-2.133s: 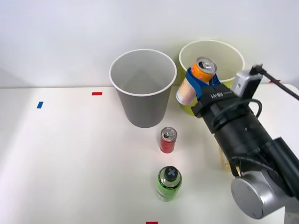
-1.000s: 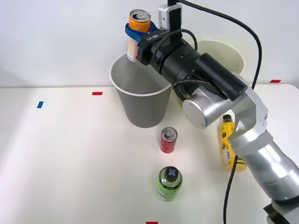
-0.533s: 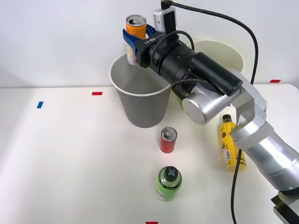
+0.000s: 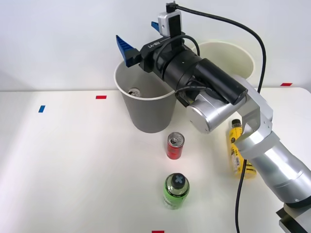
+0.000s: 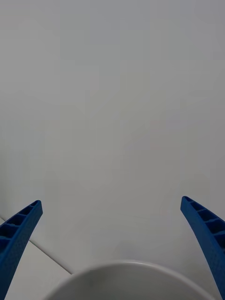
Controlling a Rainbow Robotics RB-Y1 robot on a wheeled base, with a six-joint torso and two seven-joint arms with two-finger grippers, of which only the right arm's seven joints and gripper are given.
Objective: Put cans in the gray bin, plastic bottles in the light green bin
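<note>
My right gripper (image 4: 140, 38) hangs open and empty just above the gray bin (image 4: 148, 114). The silver top of the orange and white can (image 4: 133, 91) shows inside that bin. In the right wrist view both blue fingers (image 5: 18, 234) are spread wide over the bin's white rim (image 5: 122, 272). A red can (image 4: 175, 145) stands upright on the table in front of the gray bin. Nearer the table's front stands the green bottle (image 4: 176, 190). The yellow bottle (image 4: 236, 148) lies to the right, partly behind my arm. Behind my arm is the light green bin (image 4: 233, 58).
Small tape marks lie on the white table: blue (image 4: 41, 108) at far left, red (image 4: 100, 97) left of the gray bin, red (image 4: 285, 84) at far right, and red (image 4: 157, 231) at the front edge. A white wall stands close behind the bins.
My gripper carried the orange and white can from beside the light green bin to above the gray bin, then opened. The can dropped into the gray bin.
</note>
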